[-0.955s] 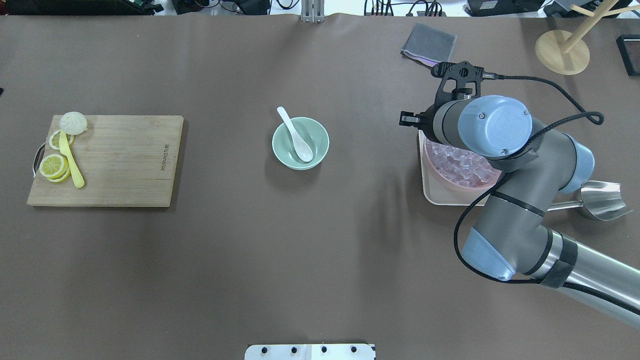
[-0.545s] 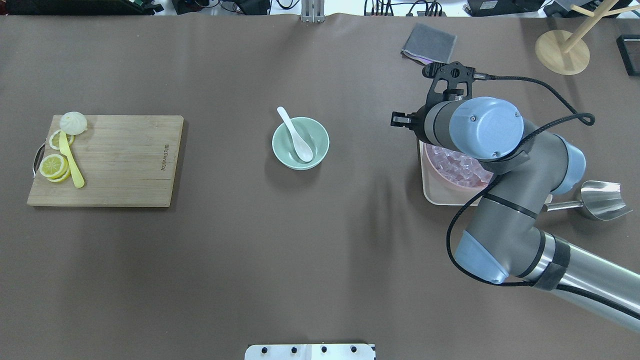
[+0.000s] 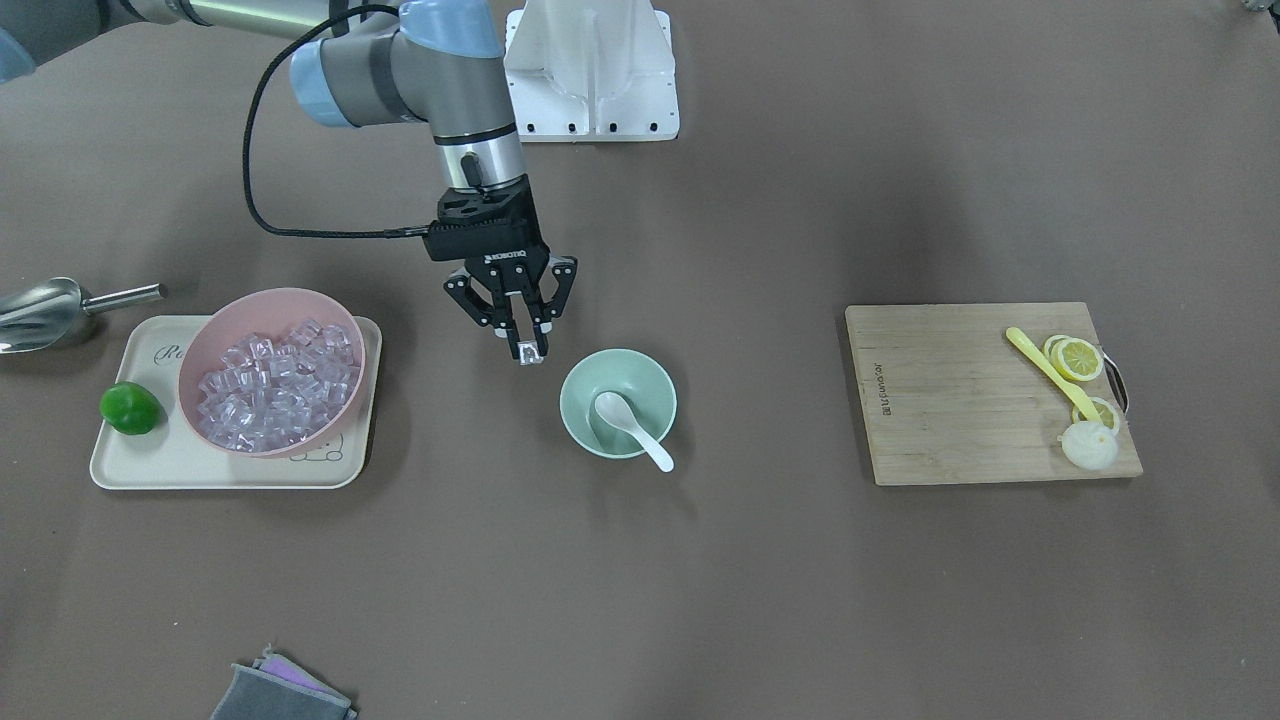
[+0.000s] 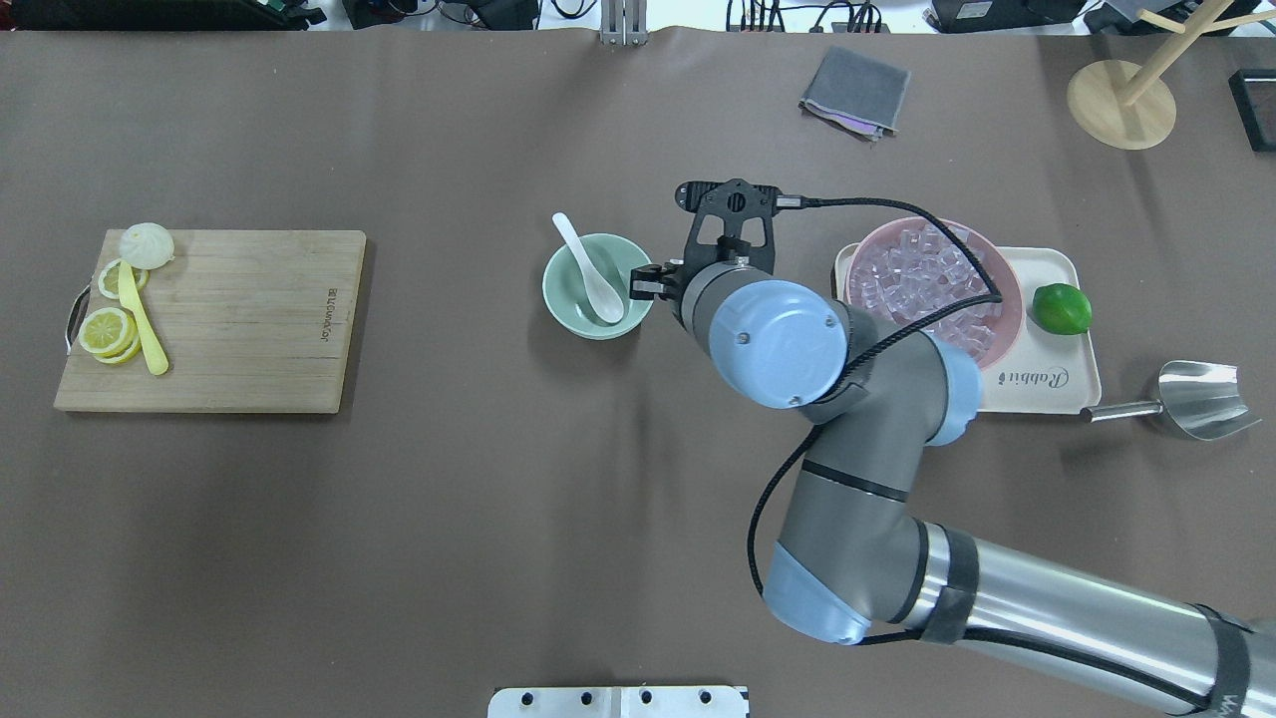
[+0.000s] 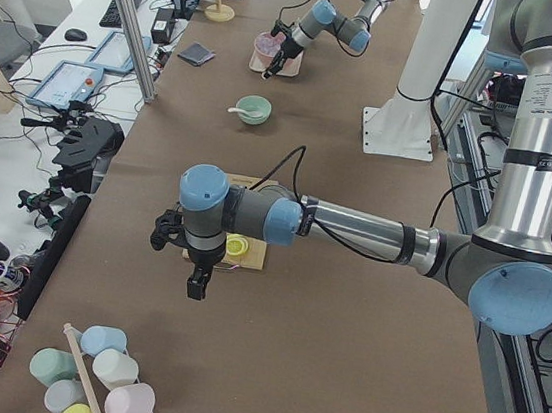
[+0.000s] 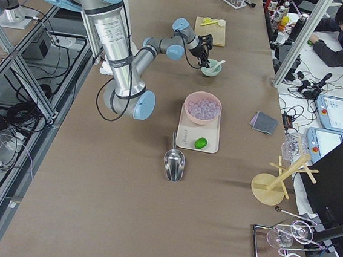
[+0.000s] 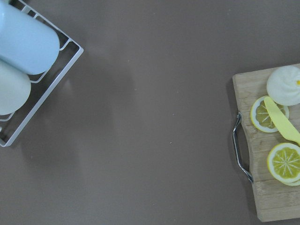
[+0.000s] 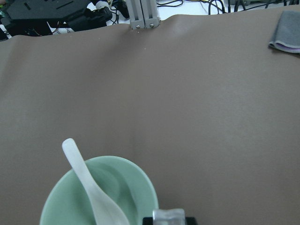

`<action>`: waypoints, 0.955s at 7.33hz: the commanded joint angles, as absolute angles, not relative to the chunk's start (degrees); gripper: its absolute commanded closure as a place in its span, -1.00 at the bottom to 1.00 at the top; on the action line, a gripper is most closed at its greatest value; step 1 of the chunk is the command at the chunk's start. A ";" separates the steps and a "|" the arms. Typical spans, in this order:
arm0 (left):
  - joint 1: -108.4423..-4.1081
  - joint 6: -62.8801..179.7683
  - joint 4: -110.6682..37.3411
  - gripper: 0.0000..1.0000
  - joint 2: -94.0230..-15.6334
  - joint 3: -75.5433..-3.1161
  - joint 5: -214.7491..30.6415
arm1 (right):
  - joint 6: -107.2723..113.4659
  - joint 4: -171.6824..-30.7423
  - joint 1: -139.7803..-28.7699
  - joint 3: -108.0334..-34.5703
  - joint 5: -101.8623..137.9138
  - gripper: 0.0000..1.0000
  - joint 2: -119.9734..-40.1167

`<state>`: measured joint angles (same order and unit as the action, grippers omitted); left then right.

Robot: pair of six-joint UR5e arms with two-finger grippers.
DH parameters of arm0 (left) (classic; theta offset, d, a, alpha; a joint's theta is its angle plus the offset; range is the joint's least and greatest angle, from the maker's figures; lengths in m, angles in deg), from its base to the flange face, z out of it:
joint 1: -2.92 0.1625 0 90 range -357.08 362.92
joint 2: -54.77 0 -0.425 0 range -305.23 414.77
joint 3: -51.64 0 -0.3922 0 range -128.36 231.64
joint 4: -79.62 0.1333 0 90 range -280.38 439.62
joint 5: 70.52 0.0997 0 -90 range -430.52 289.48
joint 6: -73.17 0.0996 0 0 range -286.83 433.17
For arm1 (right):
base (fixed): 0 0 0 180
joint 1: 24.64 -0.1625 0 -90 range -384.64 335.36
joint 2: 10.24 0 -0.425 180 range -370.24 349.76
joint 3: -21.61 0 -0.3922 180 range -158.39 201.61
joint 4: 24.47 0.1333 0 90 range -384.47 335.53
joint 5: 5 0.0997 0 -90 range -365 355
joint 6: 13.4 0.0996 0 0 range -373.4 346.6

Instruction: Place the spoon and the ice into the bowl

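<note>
The mint-green bowl (image 4: 583, 304) stands mid-table. The white spoon (image 4: 591, 272) lies in it, scoop down, handle over the far rim. My right gripper (image 3: 528, 350) is shut on a clear ice cube (image 3: 530, 354) and holds it above the table just beside the bowl's rim, on the side toward the pink bowl. The right wrist view shows the cube (image 8: 168, 216) at its bottom edge, next to the bowl (image 8: 136, 187) and the spoon (image 8: 86, 185). My left gripper (image 5: 195, 285) shows only in the exterior left view, beyond the cutting board; I cannot tell if it is open.
A pink bowl (image 4: 1005, 317) full of ice cubes sits on a cream tray (image 4: 1047, 384) with a lime (image 4: 1062, 308). A metal scoop (image 4: 1196, 399) lies beside the tray. A cutting board (image 4: 249, 319) with lemon slices and a yellow utensil lies at the left. A grey cloth (image 4: 855, 90) lies at the back.
My right arm has swung left, from over the pink bowl to beside the green bowl. The pink bowl, the tray and the lime are now uncovered. The spoon and bowl have not moved.
</note>
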<state>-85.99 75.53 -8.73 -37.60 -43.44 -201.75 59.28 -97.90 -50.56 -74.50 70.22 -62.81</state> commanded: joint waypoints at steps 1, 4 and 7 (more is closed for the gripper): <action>-85.94 75.55 -8.80 -0.99 -37.26 -43.46 -201.83 | 60.59 -97.94 -49.08 -64.13 67.87 1.00 -54.31; -85.94 75.46 -8.80 -0.99 -37.17 -43.37 -201.74 | 62.18 -98.12 -48.03 -55.76 67.78 1.00 -49.53; -85.94 75.55 -8.80 -0.99 -37.08 -43.37 -201.74 | 61.57 -98.12 -47.58 -51.88 67.86 1.00 -47.42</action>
